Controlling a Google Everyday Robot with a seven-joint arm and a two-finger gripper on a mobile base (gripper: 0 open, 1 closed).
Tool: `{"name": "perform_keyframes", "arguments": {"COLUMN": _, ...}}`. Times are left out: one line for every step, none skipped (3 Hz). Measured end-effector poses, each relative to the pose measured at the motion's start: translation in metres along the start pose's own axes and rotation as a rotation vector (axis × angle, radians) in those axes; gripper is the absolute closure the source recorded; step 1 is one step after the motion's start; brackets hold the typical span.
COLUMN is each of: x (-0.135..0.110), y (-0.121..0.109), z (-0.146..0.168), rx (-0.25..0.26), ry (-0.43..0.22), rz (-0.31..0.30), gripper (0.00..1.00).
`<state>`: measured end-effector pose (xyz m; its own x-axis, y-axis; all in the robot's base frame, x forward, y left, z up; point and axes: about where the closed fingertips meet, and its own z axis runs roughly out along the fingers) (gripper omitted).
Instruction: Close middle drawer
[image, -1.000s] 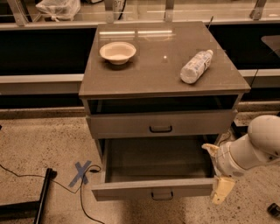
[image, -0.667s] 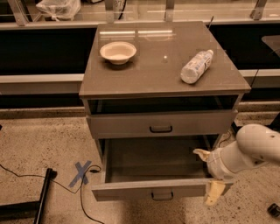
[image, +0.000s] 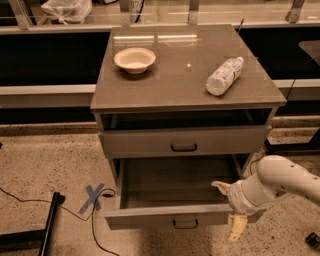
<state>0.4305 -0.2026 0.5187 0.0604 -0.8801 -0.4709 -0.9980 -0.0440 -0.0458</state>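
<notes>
The middle drawer (image: 165, 216) is pulled far out of the grey cabinet (image: 185, 95); its inside looks empty and its low front panel carries a small dark loop handle (image: 185, 223). My gripper (image: 230, 207) is at the right end of that front panel, on a white arm coming in from the right. Its cream fingers are spread. One fingertip (image: 221, 186) is over the drawer's inside and the other (image: 237, 228) hangs in front of the panel. The taller-fronted upper drawer (image: 183, 141) is slightly out. The lowest drawer is hidden under the open one.
A cream bowl (image: 134, 59) and a lying plastic bottle (image: 224, 75) rest on the cabinet top. On the speckled floor to the left are a blue tape cross (image: 93, 197), a black cable (image: 30, 200) and a black stand leg (image: 49, 225). Dark shelving runs behind.
My arm and gripper have moved left and down, from beside the drawer's right corner to straddling the right end of its front panel. The drawer has not visibly moved.
</notes>
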Motion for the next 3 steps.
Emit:
{"name": "perform_keyframes", "arguments": {"x": 0.010, "y": -0.010, "z": 0.018, "rx": 0.025, "ry": 0.041, "rz": -0.008, "gripper": 0.00}}
{"name": "perform_keyframes", "arguments": {"x": 0.028, "y": -0.029, "z": 0.049, "rx": 0.064, "ry": 0.135, "rz": -0.038, "gripper": 0.00}}
{"name": "perform_keyframes", "arguments": {"x": 0.050, "y": -0.054, "z": 0.077, "rx": 0.072, "ry": 0.188, "rz": -0.037, "gripper": 0.23}}
